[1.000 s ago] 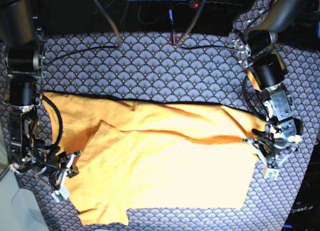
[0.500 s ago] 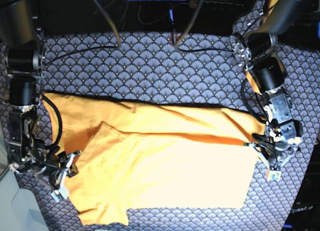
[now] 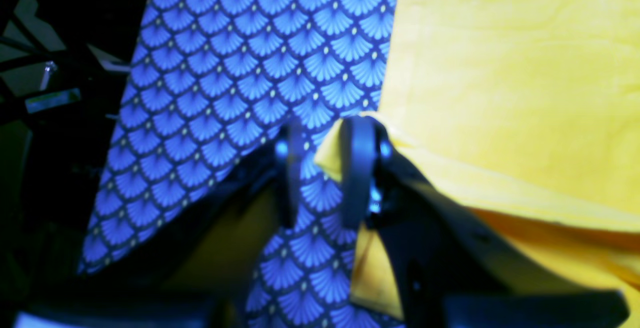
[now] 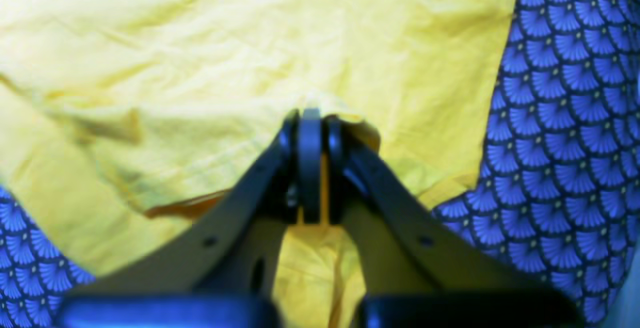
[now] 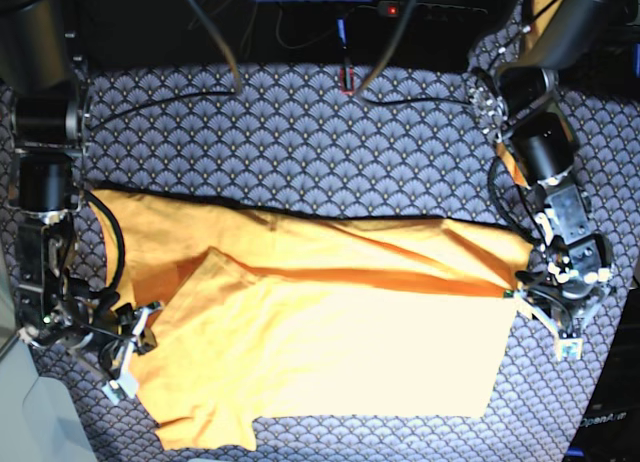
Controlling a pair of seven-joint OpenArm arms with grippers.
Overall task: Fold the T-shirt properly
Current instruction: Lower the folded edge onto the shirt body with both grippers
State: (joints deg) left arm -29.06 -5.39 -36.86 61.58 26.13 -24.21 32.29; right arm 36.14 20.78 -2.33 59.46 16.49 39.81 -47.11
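Since a second earlier, left gripper (image 3: pixel 320 175) jaws had parted, releasing the soft, wrinkled orange-yellow cotton T-shirt (image 5: pixel 330 332), spread flat on the navy fan-scale tablecloth (image 5: pixel 300 132). Right gripper (image 4: pixel 310 165) jaws pinched its bunched edge.

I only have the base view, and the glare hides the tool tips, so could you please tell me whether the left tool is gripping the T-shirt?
Observer: In the left wrist view the left tool stands open; the navy cloth shows through the gap.
Operator: Is anything touching it?
Observer: A corner of the T-shirt lies against one finger, unclamped.
Operator: And the other arm?
Observer: The right tool is shut on a pinched fold of the T-shirt.
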